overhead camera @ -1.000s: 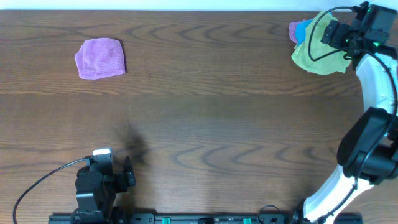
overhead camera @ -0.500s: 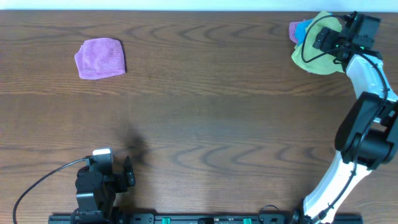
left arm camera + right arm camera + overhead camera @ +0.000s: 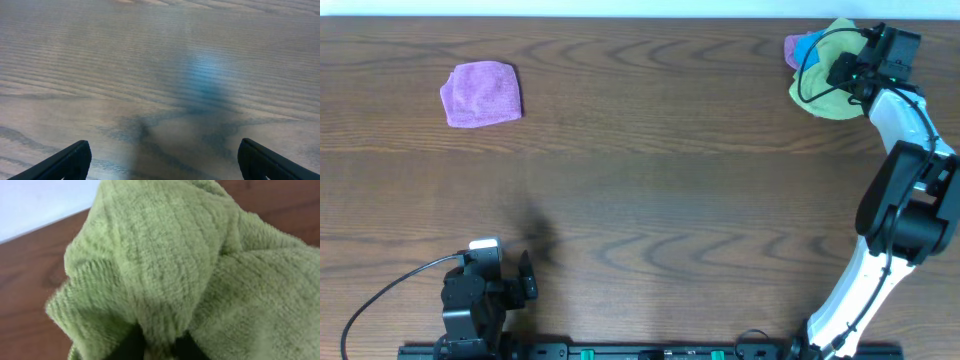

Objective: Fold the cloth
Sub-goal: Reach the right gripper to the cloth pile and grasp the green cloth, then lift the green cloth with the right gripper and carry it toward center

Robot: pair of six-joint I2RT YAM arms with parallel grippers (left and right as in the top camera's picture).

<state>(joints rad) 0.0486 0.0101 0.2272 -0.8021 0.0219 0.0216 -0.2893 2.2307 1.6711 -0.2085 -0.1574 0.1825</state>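
Green cloth (image 3: pixel 815 98) sits crumpled at the far-right corner of the table (image 3: pixel 660 200), partly on top of a blue cloth (image 3: pixel 804 46) and a bit of pink cloth (image 3: pixel 791 46) that poke out on its left side.

Right gripper (image 3: pixel 842 72) is directly over the green cloth. In the wrist view the pile fills the frame and a raised ridge of it drapes over the dark fingertips (image 3: pixel 134 346). It looks clamped on that ridge, though the fabric hides the contact itself, so treat that as probable.

Left gripper (image 3: pixel 162 162) is at the near-left corner, fingers spread wide with only bare wood between them. It's well away from the cloth, so this is your right arm's job.

The bundle is bunched, with no clean long axis readable yet. Open table lies toward the near edge and to the left of the gripper, so you'd want to drag that way to spread it before any fold.

The purple cloth (image 3: pixel 482 93) near the far-left corner already lies flat and squared.
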